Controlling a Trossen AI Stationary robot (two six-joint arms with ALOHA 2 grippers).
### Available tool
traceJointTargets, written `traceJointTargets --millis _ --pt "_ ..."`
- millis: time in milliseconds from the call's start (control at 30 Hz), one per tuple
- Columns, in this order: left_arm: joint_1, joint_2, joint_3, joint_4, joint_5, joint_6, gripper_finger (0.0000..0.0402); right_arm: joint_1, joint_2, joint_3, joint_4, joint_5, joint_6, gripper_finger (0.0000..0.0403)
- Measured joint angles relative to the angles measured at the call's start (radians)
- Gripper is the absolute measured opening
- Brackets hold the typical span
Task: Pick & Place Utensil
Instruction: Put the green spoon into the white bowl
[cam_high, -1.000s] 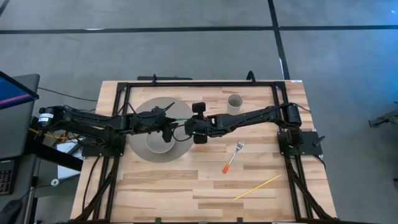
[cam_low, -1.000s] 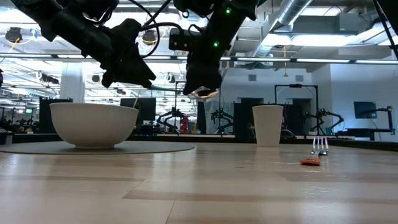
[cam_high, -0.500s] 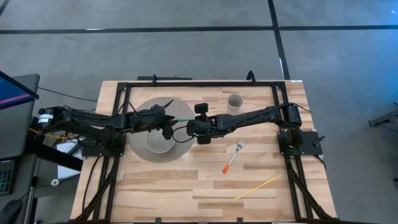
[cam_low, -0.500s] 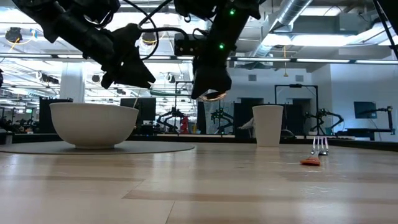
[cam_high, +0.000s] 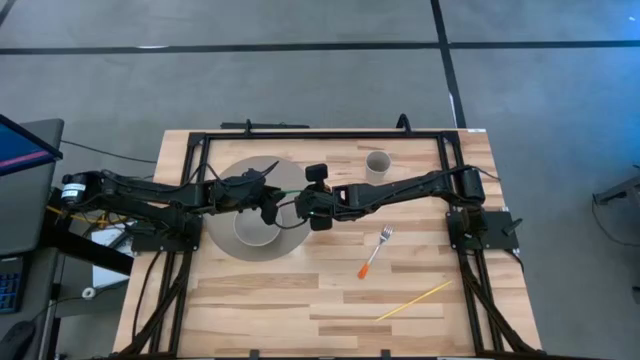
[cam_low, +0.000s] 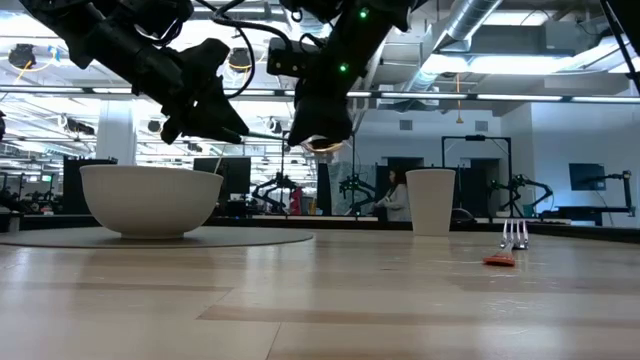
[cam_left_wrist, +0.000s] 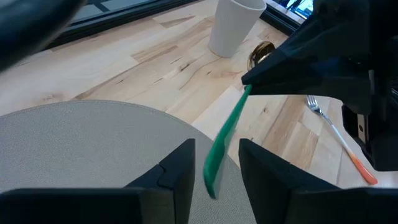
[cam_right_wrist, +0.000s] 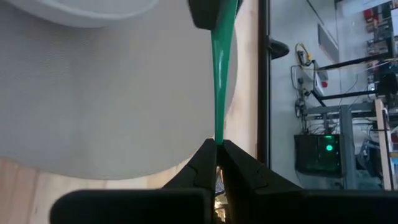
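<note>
A spoon with a green handle (cam_left_wrist: 227, 127) and a metal bowl (cam_left_wrist: 262, 53) hangs in the air between the two grippers, over the right edge of the grey mat (cam_high: 225, 180). My right gripper (cam_right_wrist: 219, 146) is shut on the handle. My left gripper (cam_left_wrist: 216, 155) is open; its fingers stand on either side of the handle's free end without touching it. In the high view the left gripper (cam_high: 270, 201) and the right gripper (cam_high: 304, 204) face each other beside the white bowl (cam_high: 252, 228), which stands on the mat. My right gripper pinches the spoon's green handle (cam_right_wrist: 219, 132) between its two fingertips, toward the bowl end. It comes slanting down from the table's right side. The spoon is lifted clear and lies about level, with its free end reaching toward the left gripper.
A white paper cup (cam_high: 377, 163) stands near the table's far edge. A fork with an orange handle (cam_high: 373, 254) lies right of the mat, and a yellow stick (cam_high: 412, 300) lies nearer the near edge. A black frame (cam_high: 320, 133) borders the table.
My right gripper drew back a little toward the table's right, then came back toward the left gripper, carrying the spoon with it. Less of the green handle shows between the grippers now, and its free end sits between the left fingers.
</note>
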Motion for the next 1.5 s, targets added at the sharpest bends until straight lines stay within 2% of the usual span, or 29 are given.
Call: traceJointTargets --millis 400,600,700,1033,1200,1367,1500 --pt "-0.002 -0.001 0.0 0.024 0.016 0.073 0.0012 -0.005 0.0 0.0 -0.001 -0.038 -0.004 0.001" --pt "-0.001 -0.001 0.0 0.024 0.047 0.072 0.0024 -0.011 0.0 0.0 -0.006 -0.055 -0.003 0.0011" --pt "-0.006 -0.001 0.0 0.028 0.047 0.072 0.0017 -0.013 0.0 0.0 -0.004 -0.059 -0.003 0.0016" --pt "-0.006 -0.005 0.0 0.032 0.048 0.069 0.0009 -0.019 0.0 0.0 -0.009 -0.06 0.0 0.009" --pt "-0.008 -0.065 0.0 0.018 0.053 0.043 0.0012 -0.01 0.0 0.0 -0.015 -0.048 -0.003 0.0116" --pt "-0.007 -0.189 0.001 -0.128 0.049 -0.039 0.0009 0.02 -0.032 0.0 -0.005 0.032 -0.028 0.0127" --pt "-0.013 -0.279 0.001 -0.281 0.046 -0.119 0.001 0.028 -0.083 -0.001 -0.004 0.046 -0.059 0.0128"
